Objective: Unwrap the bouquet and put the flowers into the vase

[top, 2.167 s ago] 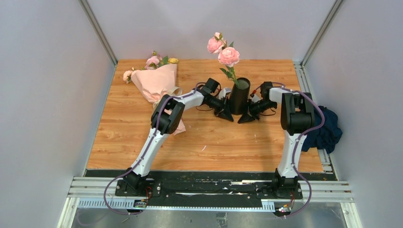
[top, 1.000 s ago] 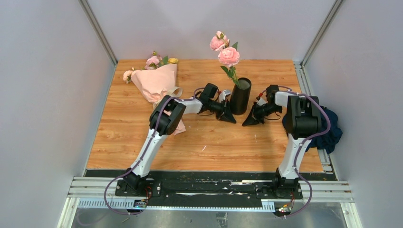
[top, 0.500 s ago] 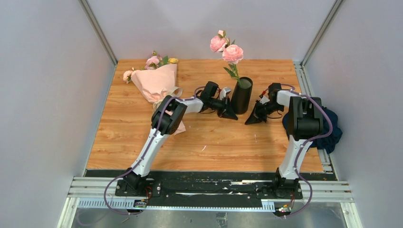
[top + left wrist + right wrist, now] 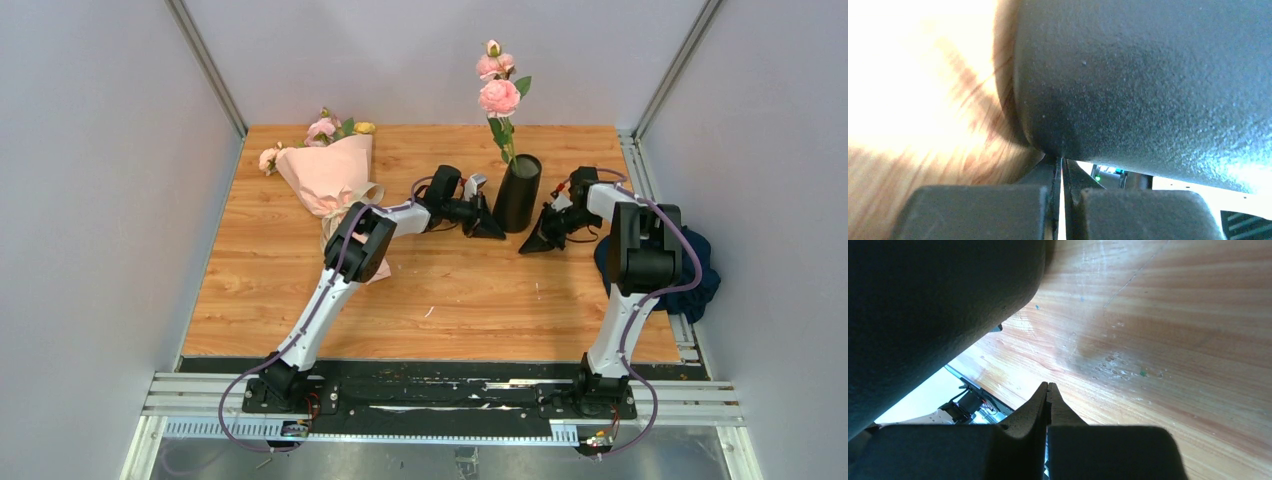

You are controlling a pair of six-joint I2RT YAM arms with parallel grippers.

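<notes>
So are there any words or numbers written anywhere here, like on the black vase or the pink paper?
None: no word, number, brand or sign can be read in any view.
The vase is plain matte black.
The bouquet has plain pink wrapping with no print that shows.

No text, label, brand, number or sign legible in any view.
- vase (image 4: 518, 192): plain matte black wall, close up in both wrist views, no marking readable.
- bouquet (image 4: 330, 170): pale pink wrap, nothing printed that can be made out from above.
</notes>
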